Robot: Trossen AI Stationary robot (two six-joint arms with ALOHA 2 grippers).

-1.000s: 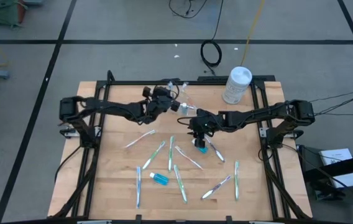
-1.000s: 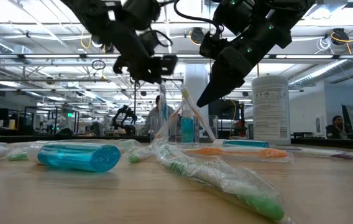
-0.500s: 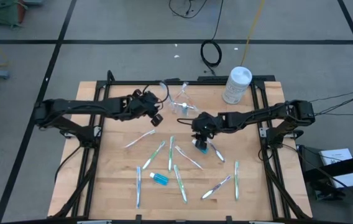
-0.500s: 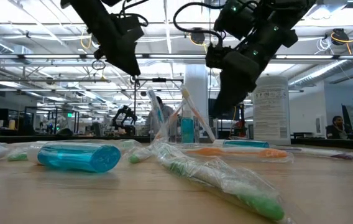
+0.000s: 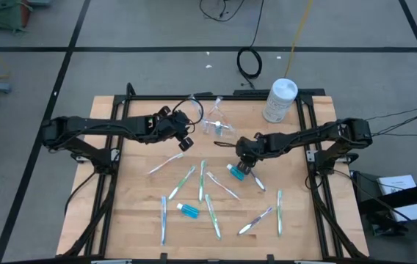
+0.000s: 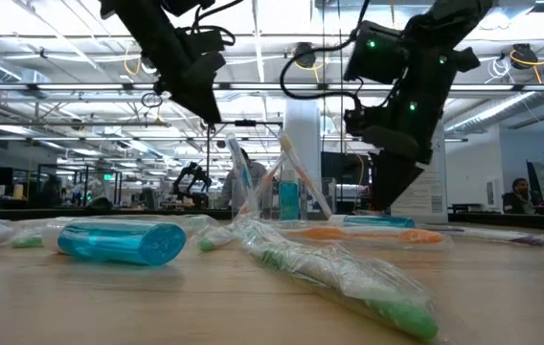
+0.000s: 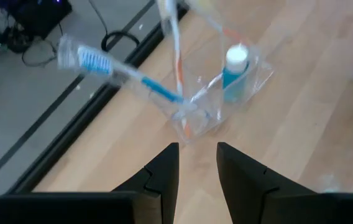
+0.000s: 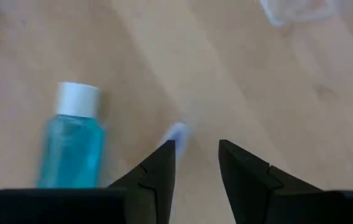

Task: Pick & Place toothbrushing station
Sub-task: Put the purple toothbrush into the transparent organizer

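A small clear cup (image 5: 214,126) stands on the far middle of the table. It holds a few toothbrushes and a blue white-capped tube (image 7: 234,74). My left gripper (image 5: 185,133) is open and empty, just left of the cup (image 7: 207,106). My right gripper (image 5: 244,158) is open and empty, just right of a second blue tube (image 5: 236,171) lying on the table. In the right wrist view this tube (image 8: 71,146) lies beside the fingers and a toothbrush tip (image 8: 175,133) lies between them. A third blue tube (image 5: 188,211) and several wrapped toothbrushes (image 5: 202,180) lie flat toward the near edge.
A white round-lidded canister (image 5: 280,100) stands at the far right corner. Loose toothbrushes lie at the near right (image 5: 279,202) and near left (image 5: 163,216). In the low view a blue tube (image 6: 122,241) and a wrapped green toothbrush (image 6: 349,283) lie closest.
My left gripper has drawn back from the cup toward the table's left edge; a toothbrush now leans in the cup where it was. My right gripper has gone a little toward the table's right and near edges and now stands just right of the blue tube.
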